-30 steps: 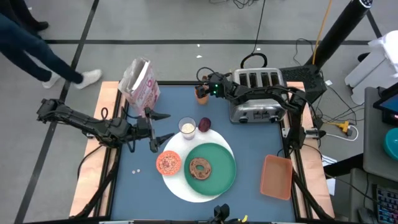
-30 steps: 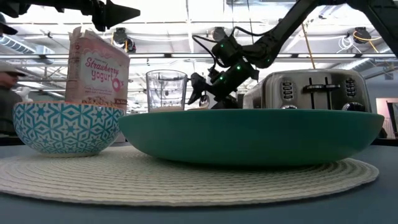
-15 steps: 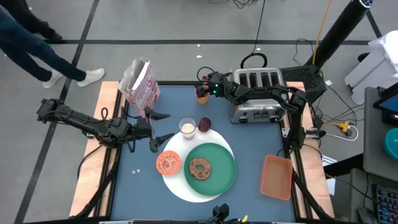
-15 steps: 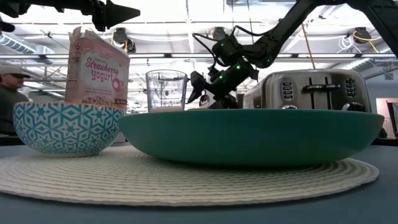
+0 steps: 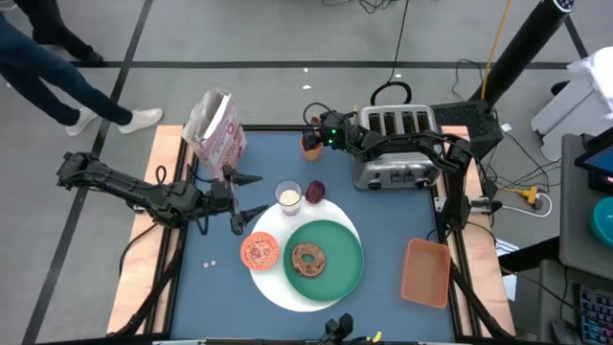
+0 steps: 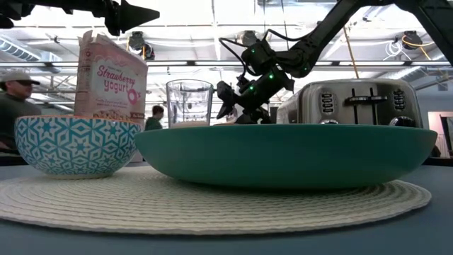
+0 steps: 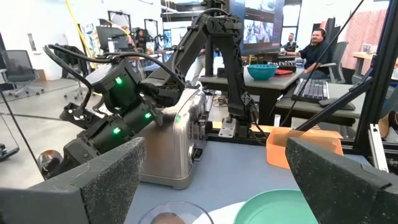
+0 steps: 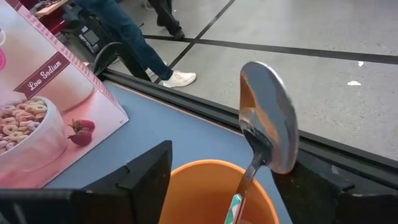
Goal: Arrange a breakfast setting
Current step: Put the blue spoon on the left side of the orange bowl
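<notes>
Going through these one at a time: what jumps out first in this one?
The laid setting at the table's near middle: a round white mat carrying a green plate with a bagel and a bowl. At the far edge, the right gripper hangs over an orange cup with a spoon standing in it, beside the silver toaster. The left gripper waits open by the pink cereal box.

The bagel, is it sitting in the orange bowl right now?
No, the bagel lies on the green plate, beside the orange bowl on the white mat.
</notes>
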Controlling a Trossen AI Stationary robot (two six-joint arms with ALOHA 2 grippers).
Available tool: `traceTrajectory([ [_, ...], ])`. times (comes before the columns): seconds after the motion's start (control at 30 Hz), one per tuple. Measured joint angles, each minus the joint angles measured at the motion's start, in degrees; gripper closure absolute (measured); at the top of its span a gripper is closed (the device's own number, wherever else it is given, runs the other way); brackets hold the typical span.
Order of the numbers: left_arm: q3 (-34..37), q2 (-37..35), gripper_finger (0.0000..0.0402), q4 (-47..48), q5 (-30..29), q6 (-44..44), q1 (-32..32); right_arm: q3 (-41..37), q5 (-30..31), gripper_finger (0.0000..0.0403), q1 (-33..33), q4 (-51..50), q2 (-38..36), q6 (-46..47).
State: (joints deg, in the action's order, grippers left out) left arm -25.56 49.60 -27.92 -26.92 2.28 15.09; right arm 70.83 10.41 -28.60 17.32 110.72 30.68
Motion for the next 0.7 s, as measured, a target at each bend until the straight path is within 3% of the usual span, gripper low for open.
traceTrajectory([
  [0.7,0.0,0.0,0.0009,0.0,0.0,0.0,-0.01,0.0,0.31,0.0242,0.0,-0.01,0.0,-0.07],
])
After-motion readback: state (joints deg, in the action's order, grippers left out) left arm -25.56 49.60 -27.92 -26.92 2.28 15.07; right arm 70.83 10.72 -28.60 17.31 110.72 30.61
